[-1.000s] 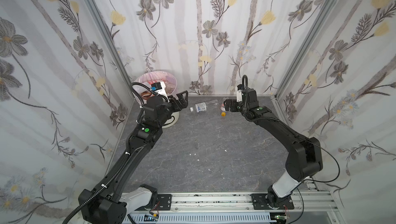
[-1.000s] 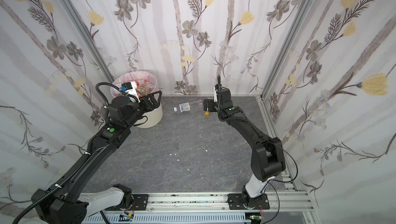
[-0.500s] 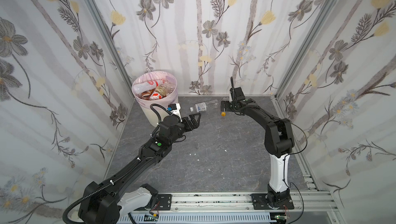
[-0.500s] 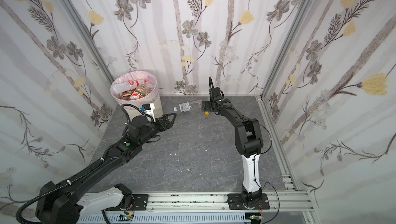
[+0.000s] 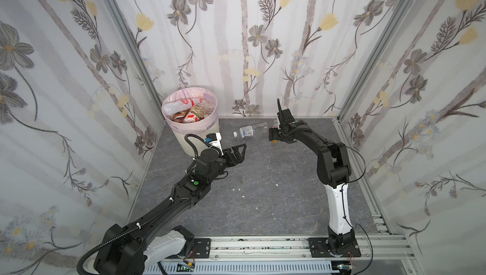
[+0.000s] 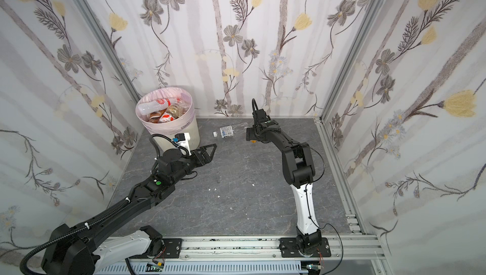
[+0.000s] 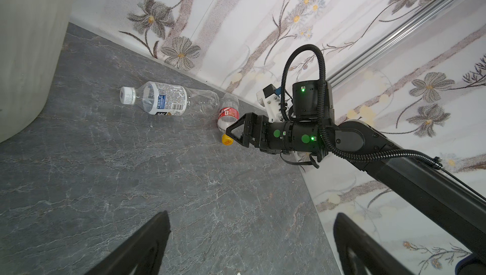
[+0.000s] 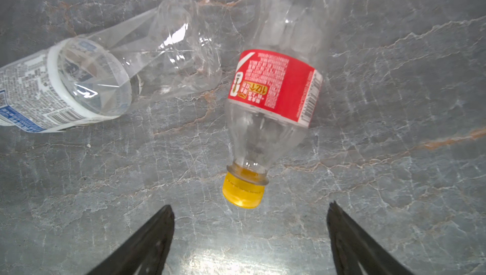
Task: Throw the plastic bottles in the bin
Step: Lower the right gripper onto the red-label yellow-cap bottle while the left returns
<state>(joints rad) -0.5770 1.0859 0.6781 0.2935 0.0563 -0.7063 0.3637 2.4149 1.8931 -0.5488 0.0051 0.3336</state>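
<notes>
Bin [image 5: 181, 139] first, in the far left corner of the floor [image 5: 263, 194]: it stands upright with its pink liner folded over the rim. The bottles [image 5: 188, 113] in it are heaped nearly to the top, so I judge most of the job done. Just beside it, toward me, my left gripper [image 5: 243, 152] hangs over the floor with its jaws spread wide and nothing between them. It points toward the loose bottles, which I read as standing ready for a pick of its own. Next along, near the back wall [image 5: 263, 76], the white-capped bottle [image 5: 246, 131] lies on its side, cap toward the bin, apart from both grippers. Its base is close to the red-labelled bottle [image 8: 273, 87], also lying down, yellow cap pointing away from the wall; whether the two touch I cannot tell. My right gripper [image 8: 249, 206] is low over that one, jaws apart and holding nothing, the cap just ahead of the gap. I'd say it is lined up on the neck because that is the stiffest, narrowest part to pinch. Both of these lie outside the bin.
</notes>
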